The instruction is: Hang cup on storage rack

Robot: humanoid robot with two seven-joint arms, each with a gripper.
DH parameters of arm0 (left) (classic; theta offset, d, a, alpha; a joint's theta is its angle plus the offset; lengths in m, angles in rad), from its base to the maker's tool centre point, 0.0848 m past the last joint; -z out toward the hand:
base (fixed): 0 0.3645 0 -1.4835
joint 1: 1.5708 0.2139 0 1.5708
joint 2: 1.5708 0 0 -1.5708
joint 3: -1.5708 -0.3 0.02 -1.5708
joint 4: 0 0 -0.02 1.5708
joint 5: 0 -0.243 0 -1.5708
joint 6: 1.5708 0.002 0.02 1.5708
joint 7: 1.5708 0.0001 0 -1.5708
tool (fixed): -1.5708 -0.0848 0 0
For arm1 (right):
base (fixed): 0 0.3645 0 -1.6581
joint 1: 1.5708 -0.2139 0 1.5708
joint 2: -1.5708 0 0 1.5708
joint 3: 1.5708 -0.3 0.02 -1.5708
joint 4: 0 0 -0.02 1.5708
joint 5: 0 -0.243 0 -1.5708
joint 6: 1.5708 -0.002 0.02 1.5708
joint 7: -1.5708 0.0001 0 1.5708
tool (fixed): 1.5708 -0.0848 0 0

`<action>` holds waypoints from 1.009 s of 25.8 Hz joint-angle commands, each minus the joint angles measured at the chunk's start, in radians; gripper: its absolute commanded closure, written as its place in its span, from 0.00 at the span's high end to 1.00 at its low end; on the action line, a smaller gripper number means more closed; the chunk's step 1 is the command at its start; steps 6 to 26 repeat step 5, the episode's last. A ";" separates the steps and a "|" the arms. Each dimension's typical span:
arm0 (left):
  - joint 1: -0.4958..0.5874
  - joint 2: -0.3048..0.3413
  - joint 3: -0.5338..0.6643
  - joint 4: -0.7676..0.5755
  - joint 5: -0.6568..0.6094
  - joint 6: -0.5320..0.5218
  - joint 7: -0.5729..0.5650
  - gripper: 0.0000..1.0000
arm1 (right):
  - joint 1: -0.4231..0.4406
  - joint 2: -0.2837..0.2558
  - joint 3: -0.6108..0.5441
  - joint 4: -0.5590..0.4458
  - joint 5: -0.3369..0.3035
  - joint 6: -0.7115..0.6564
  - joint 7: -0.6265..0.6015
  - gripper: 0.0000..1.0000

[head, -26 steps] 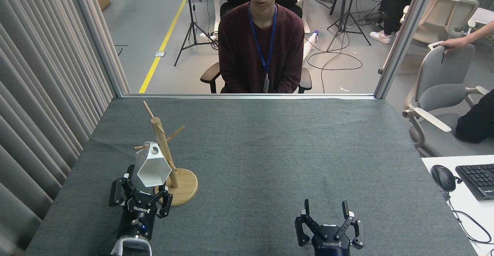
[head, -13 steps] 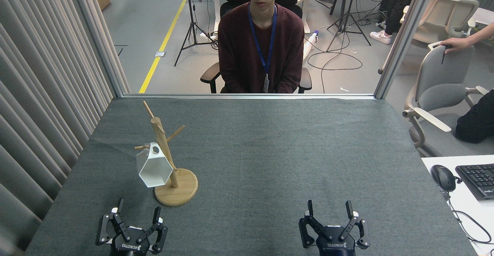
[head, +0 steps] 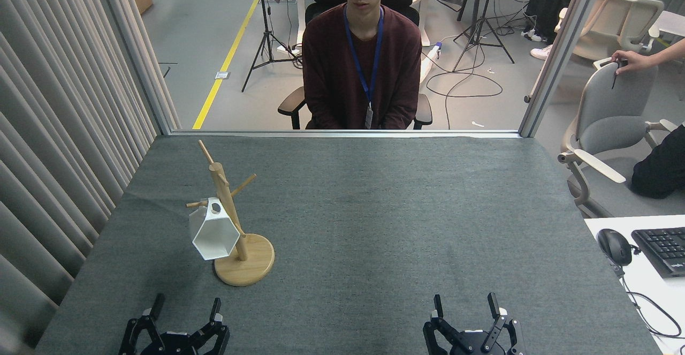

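The white faceted cup (head: 212, 235) hangs by its rim tab from a left-hand peg of the wooden storage rack (head: 234, 221), its open mouth facing me. The rack stands on its round base at the left of the grey table. My left gripper (head: 185, 307) is open at the bottom edge, well below the rack and apart from the cup, with nothing between its fingers. My right gripper (head: 464, 304) is open too, low at the bottom right of centre, also holding nothing.
A person sits in a chair (head: 364, 50) behind the table's far edge (head: 342, 134). A curtain (head: 59, 119) runs along the left side. A white desk with a mouse (head: 614, 246) and a keyboard (head: 662, 249) stands at the right.
My left gripper drew back down toward the bottom edge. The cup settled hanging on the peg. My right gripper also drew back slightly.
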 commanded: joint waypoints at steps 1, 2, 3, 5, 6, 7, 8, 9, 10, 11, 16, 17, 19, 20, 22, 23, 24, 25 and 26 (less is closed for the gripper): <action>0.012 -0.005 -0.001 -0.013 0.010 -0.008 -0.003 0.99 | 0.008 -0.005 0.000 -0.013 0.000 -0.001 0.001 0.99; 0.012 -0.006 -0.004 -0.013 0.010 -0.008 -0.003 0.99 | 0.008 -0.007 0.001 -0.013 0.000 -0.002 0.001 0.99; 0.012 -0.014 -0.004 -0.011 0.010 -0.008 -0.003 0.99 | 0.008 -0.008 0.001 -0.011 0.000 -0.002 0.001 0.99; 0.010 -0.032 -0.003 -0.011 0.011 -0.006 -0.003 0.99 | 0.008 -0.011 0.001 -0.011 0.001 -0.001 -0.002 0.99; 0.010 -0.032 -0.003 -0.011 0.011 -0.006 -0.003 0.99 | 0.008 -0.011 0.001 -0.011 0.001 -0.001 -0.002 0.99; 0.010 -0.032 -0.003 -0.011 0.011 -0.006 -0.003 0.99 | 0.008 -0.011 0.001 -0.011 0.001 -0.001 -0.002 0.99; 0.010 -0.032 -0.003 -0.011 0.011 -0.006 -0.003 0.99 | 0.008 -0.011 0.001 -0.011 0.001 -0.001 -0.002 0.99; 0.010 -0.032 -0.003 -0.011 0.011 -0.006 -0.003 0.99 | 0.008 -0.011 0.001 -0.011 0.001 -0.001 -0.002 0.99; 0.010 -0.032 -0.003 -0.011 0.011 -0.006 -0.003 0.99 | 0.008 -0.011 0.001 -0.011 0.001 -0.001 -0.002 0.99; 0.010 -0.032 -0.003 -0.011 0.011 -0.006 -0.003 0.99 | 0.008 -0.011 0.001 -0.011 0.001 -0.001 -0.002 0.99; 0.010 -0.032 -0.003 -0.011 0.011 -0.006 -0.003 0.99 | 0.008 -0.011 0.001 -0.011 0.001 -0.001 -0.002 0.99; 0.010 -0.032 -0.003 -0.011 0.011 -0.006 -0.003 0.99 | 0.008 -0.011 0.001 -0.011 0.001 -0.001 -0.002 0.99; 0.010 -0.032 -0.003 -0.011 0.011 -0.006 -0.003 0.99 | 0.008 -0.011 0.001 -0.011 0.001 -0.001 -0.002 0.99; 0.010 -0.032 -0.003 -0.011 0.011 -0.006 -0.003 0.99 | 0.008 -0.011 0.001 -0.011 0.001 -0.001 -0.002 0.99; 0.010 -0.032 -0.003 -0.011 0.011 -0.006 -0.003 0.99 | 0.008 -0.011 0.001 -0.011 0.001 -0.001 -0.002 0.99; 0.010 -0.032 -0.003 -0.011 0.011 -0.006 -0.003 0.99 | 0.008 -0.011 0.001 -0.011 0.001 -0.001 -0.002 0.99; 0.010 -0.032 -0.003 -0.011 0.011 -0.006 -0.003 0.99 | 0.008 -0.011 0.001 -0.011 0.001 -0.001 -0.002 0.99; 0.010 -0.032 -0.003 -0.011 0.011 -0.006 -0.003 0.99 | 0.008 -0.011 0.001 -0.011 0.001 -0.001 -0.002 0.99; 0.010 -0.032 -0.003 -0.011 0.011 -0.006 -0.003 0.99 | 0.008 -0.011 0.001 -0.011 0.001 -0.001 -0.002 0.99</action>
